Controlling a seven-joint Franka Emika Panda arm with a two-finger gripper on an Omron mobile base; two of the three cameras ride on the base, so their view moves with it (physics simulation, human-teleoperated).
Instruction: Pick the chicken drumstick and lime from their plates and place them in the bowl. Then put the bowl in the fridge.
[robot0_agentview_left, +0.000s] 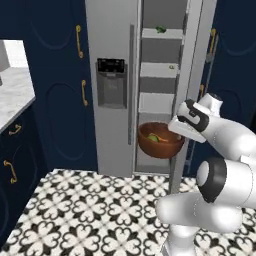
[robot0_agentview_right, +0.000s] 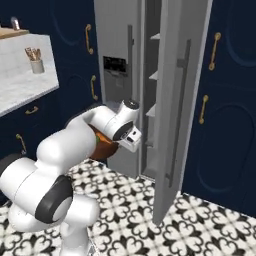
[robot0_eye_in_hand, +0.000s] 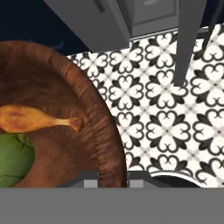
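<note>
holding one bowl (robot0_agentview_left: 161, 144) (one drumstick (robot0_eye_in_hand: 33, 118), one lime (robot0_eye_in_hand: 13, 159)).

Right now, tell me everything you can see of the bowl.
The bowl is deep, round, dark reddish-brown with wood grain and a thick rim. It hangs upright in the air before the open fridge, level with a lower shelf, carried by the claw, shut on its rim. Inside lie the chicken drumstick and the lime, side by side.
</note>
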